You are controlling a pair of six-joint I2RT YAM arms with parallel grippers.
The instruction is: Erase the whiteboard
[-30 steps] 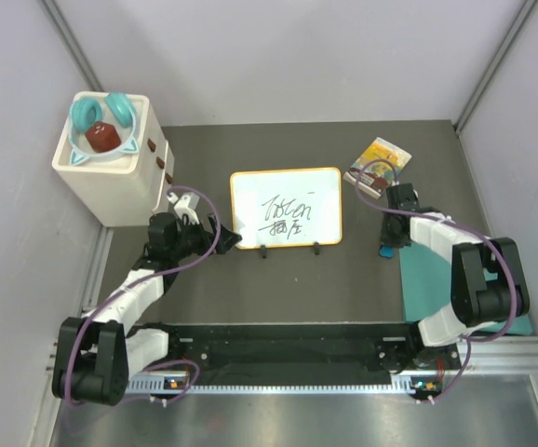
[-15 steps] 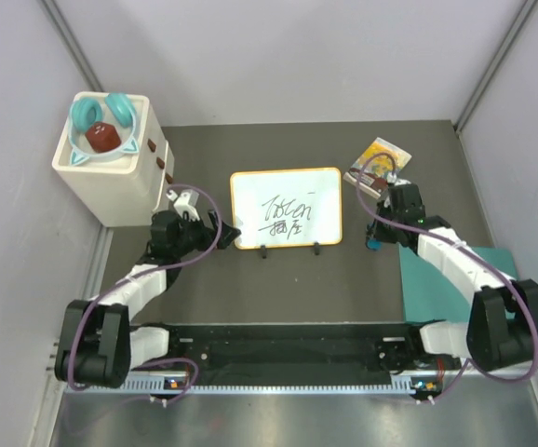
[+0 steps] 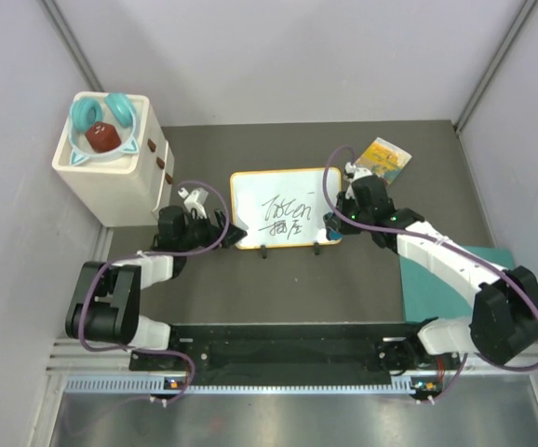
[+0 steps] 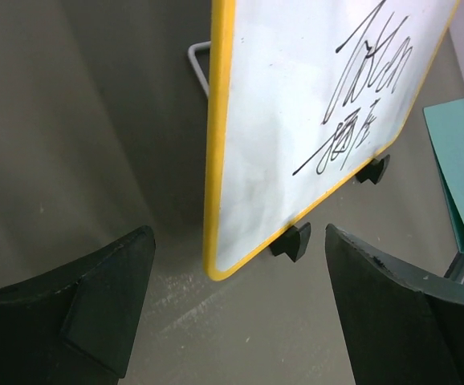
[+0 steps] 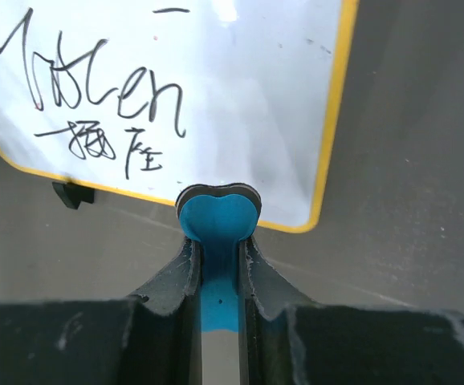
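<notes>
**Item: whiteboard (image 3: 286,189).** Small, rectangular, with a white face in a thin orange-yellow rounded frame. Stands near the centre of the dark table (image 3: 278,289), propped at a tilt on two black feet (image 4: 291,241) along its 6 o'clock edge. Bears black handwriting (image 3: 288,212) across the middle, not yet wiped.

**Handling (judged).** Probably light and stiff, with a slick face and a narrow footing. Likely to slide or tip back under a wipe unless braced. Best held on the frame at the 9 o'clock edge or the 7 o'clock corner, clear of the ink and the feet.

**Left gripper (image 3: 221,229).** At the board's 7 o'clock corner. Jaws spread wide, one on each side of the frame corner, touching nothing and holding nothing.

**Right gripper (image 3: 337,221).** At the board's 4 o'clock corner. Jaws clamped on a blue eraser (image 5: 217,218) with a dark rim, its tip over the lower frame edge. Contact with the board not determinable.

**Surroundings.**
- White box (image 3: 111,182) at 10 o'clock, carrying teal headphones (image 3: 90,114).
- Yellow-covered book (image 3: 382,155) at 2 o'clock.
- Teal mat (image 3: 437,289) at 4 o'clock.
</notes>
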